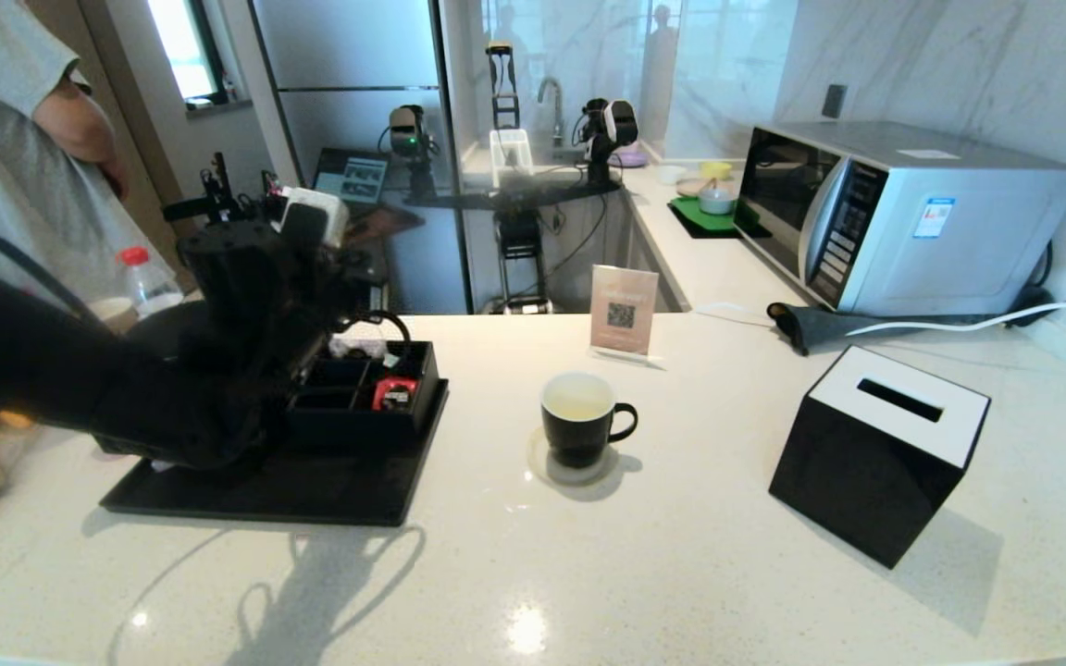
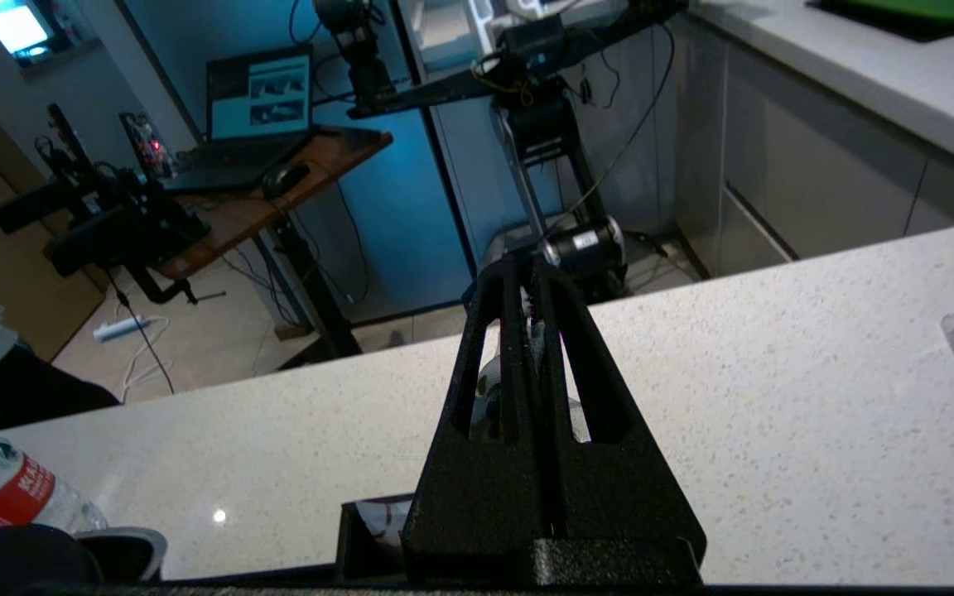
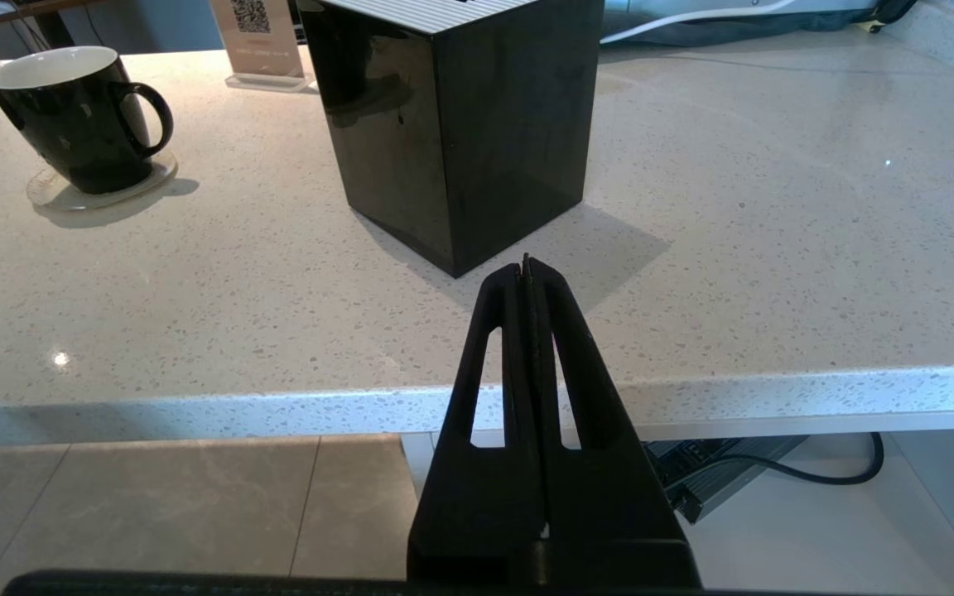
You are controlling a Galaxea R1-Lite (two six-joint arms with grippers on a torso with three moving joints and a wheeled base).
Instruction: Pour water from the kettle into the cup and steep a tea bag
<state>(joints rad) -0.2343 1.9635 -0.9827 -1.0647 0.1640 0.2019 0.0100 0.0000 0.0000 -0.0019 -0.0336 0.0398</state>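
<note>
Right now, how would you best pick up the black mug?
By the ear handle of the cup, coming from the robot's right, probably. The cup stands upright on a coaster, liquid inside, and its handle juts toward the black box.

On the surface [image 1: 681,573] stands one cup [image 1: 579,418], on one round coaster [image 1: 547,470]. There is one black tissue box [image 1: 875,453], one small sign with a code square [image 1: 624,310], one microwave [image 1: 903,215] and one dark cloth [image 1: 811,324] beside it. One black tray [image 1: 311,490] carries one compartment box [image 1: 376,421] with one red packet [image 1: 394,393] showing in it. One plastic bottle with a red cap [image 1: 146,282] stands at the far left. Two grippers show, one to each wrist view
</note>
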